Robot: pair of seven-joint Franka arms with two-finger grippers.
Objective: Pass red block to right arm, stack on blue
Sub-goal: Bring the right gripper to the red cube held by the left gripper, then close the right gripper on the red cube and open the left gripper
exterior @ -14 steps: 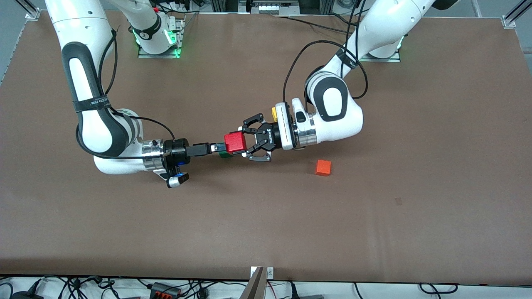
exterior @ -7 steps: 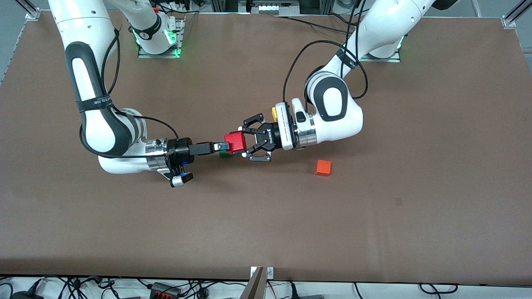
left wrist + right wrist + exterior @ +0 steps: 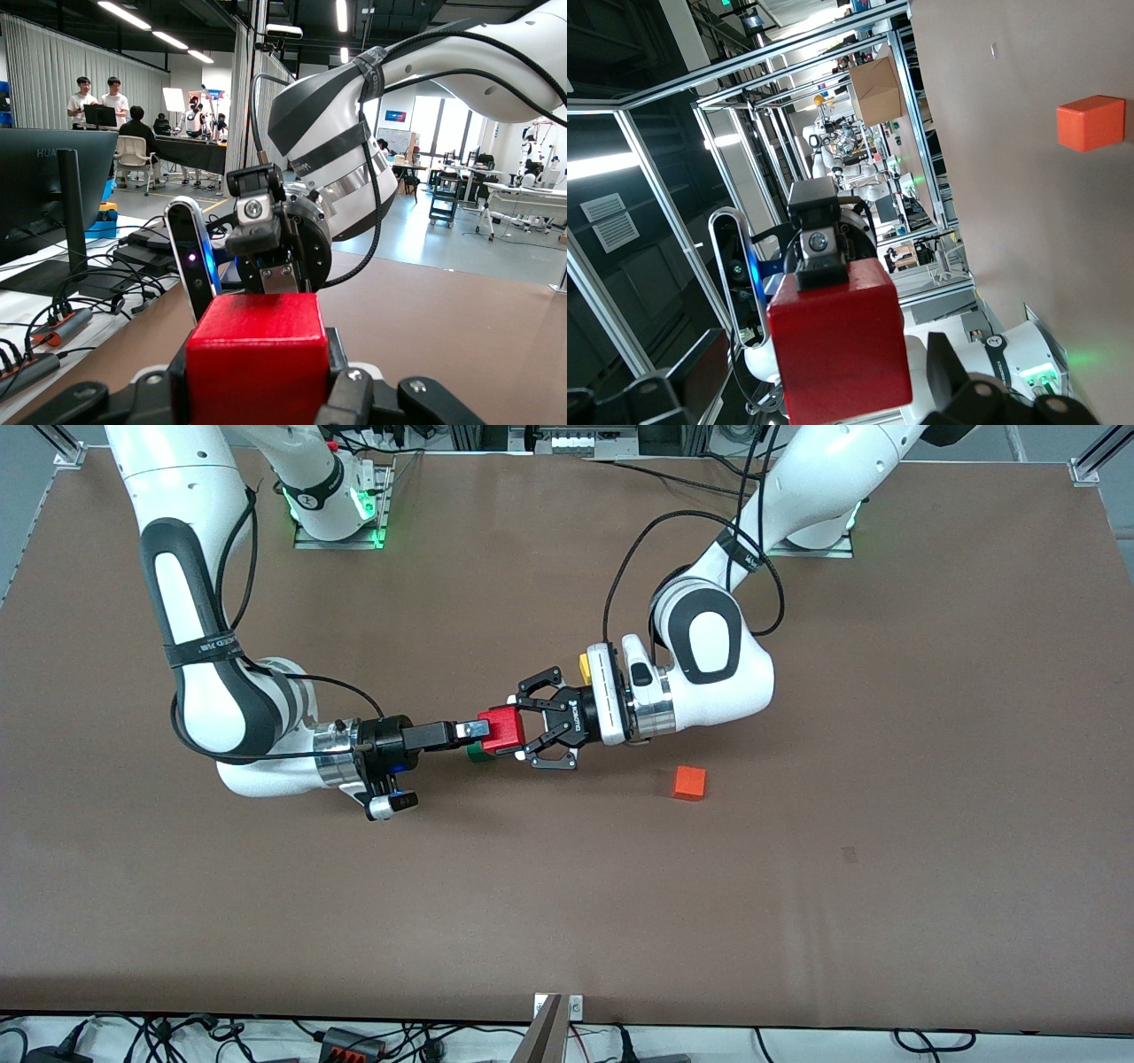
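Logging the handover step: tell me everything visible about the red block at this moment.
The red block is a small, bright red, matte cube with crisp edges, unmarked on the faces that show. It is held up in the air over the middle of the table, above a green cube. The left tool, a wide spread-finger claw, is shut on it. The right tool stands open at the block's face toward the right arm's end; whether it touches cannot be told. The block sits roughly level.

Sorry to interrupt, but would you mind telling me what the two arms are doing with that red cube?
It is a handover in mid-air. The left hand is shut on the small bright red cube, held over a green cube. The right hand, fingers open, has reached the red cube but not gripped it. An orange cube lies on the brown table, toward the left arm's end.
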